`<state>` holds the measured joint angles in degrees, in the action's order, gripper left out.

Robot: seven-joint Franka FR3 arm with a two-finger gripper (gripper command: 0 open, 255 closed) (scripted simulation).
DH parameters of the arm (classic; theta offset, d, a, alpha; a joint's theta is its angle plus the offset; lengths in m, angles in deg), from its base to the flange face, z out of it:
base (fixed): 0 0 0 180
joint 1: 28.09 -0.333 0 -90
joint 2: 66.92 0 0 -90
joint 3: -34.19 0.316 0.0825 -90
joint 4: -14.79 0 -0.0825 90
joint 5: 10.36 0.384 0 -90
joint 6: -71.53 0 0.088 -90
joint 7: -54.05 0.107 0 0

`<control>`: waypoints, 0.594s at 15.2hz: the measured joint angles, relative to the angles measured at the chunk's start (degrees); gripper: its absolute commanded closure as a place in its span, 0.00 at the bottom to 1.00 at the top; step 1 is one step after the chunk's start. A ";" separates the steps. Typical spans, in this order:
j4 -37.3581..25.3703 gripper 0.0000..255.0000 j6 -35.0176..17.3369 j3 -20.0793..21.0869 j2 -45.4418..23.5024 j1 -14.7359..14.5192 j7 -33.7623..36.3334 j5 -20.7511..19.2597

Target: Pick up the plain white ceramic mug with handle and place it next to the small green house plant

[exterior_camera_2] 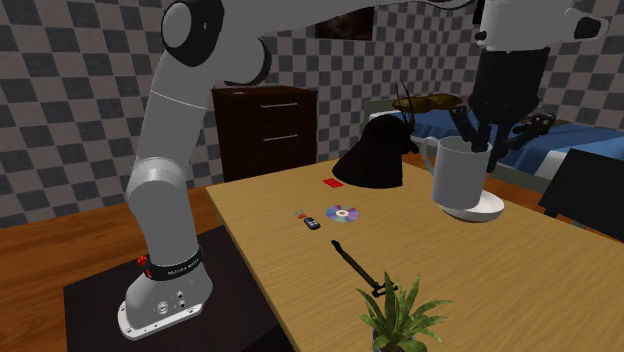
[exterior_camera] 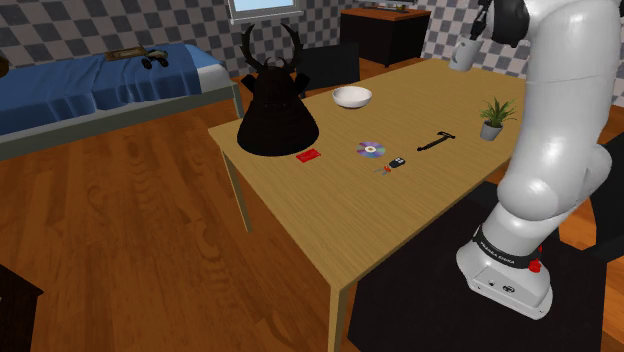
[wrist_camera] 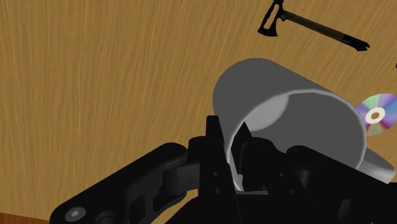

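Shoulder view: the pale mug [exterior_camera: 463,56] hangs from the gripper [exterior_camera: 474,40] clear above the table's [exterior_camera: 330,210] far end, with the green plant [exterior_camera: 494,117] nearer the stand and well apart from it.

Second exterior view: the mug floats upright in front of the white bowl [exterior_camera_2: 487,209], off the wood.

Wrist view: the jaws pinch the mug's wall — one finger inside the rim, one outside.

I judge the carry wants a level, steady sweep towards the plant, lowering beside it — not over its leaves — before letting go.
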<state>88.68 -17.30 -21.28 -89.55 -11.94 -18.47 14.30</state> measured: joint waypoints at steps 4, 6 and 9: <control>-4.96 1.00 1.08 1.82 -5.40 5.46 -1.95 4.05; -3.49 1.00 -0.35 1.88 -5.56 5.12 -2.30 4.17; -0.15 1.00 -3.00 1.68 -5.02 3.71 -2.65 3.82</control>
<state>88.53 -20.30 -19.59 -94.57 -8.23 -21.12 18.12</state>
